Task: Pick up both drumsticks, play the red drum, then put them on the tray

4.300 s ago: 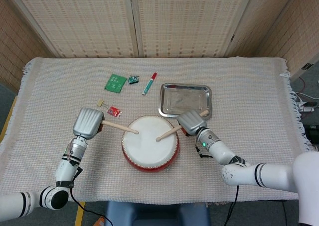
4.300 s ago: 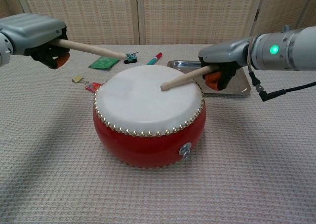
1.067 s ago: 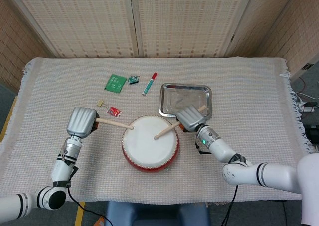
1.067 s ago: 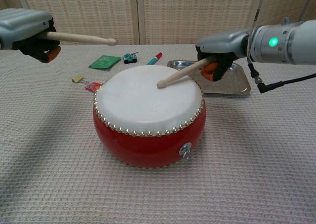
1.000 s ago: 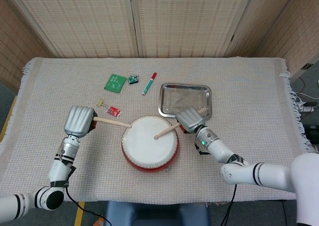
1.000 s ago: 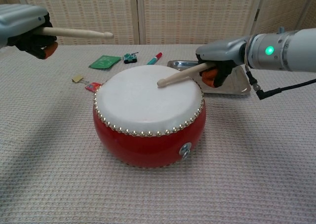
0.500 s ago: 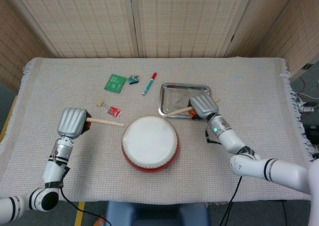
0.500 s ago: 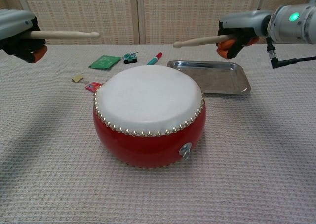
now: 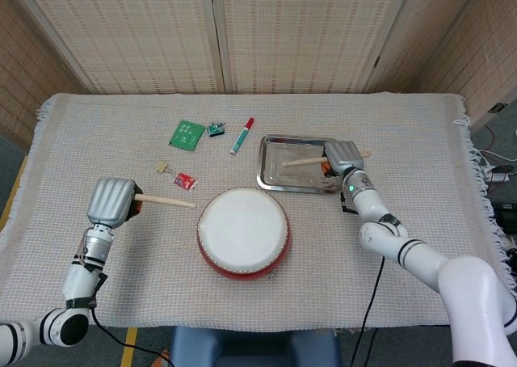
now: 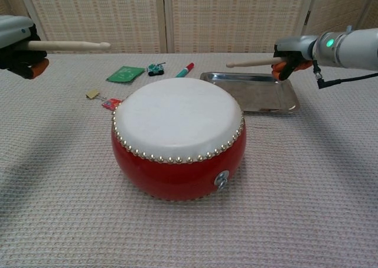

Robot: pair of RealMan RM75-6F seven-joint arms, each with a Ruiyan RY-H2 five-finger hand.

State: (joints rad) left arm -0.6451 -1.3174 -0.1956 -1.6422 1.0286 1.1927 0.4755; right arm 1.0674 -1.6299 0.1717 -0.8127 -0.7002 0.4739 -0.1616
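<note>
The red drum (image 9: 242, 232) (image 10: 178, 138) with its white skin sits mid-table, nothing touching it. My left hand (image 9: 111, 202) (image 10: 18, 38) grips a wooden drumstick (image 9: 166, 200) (image 10: 68, 45) left of the drum, tip pointing toward the drum and held in the air. My right hand (image 9: 342, 158) (image 10: 291, 54) holds the other drumstick (image 9: 304, 162) (image 10: 249, 62) over the metal tray (image 9: 271, 181) (image 10: 284, 104), the stick lying roughly level and pointing left. Whether that stick touches the tray is unclear.
Behind the drum lie a green card (image 9: 187, 133) (image 10: 124, 74), a small green toy vehicle, a red-capped marker (image 9: 241, 136) (image 10: 184, 69), a red packet (image 9: 186, 181) and a brass binder clip (image 9: 163, 167). Woven screens stand behind the table.
My right hand carried its stick off the drum skin, up and back over the tray. My left hand drew its stick back leftward, away from the drum.
</note>
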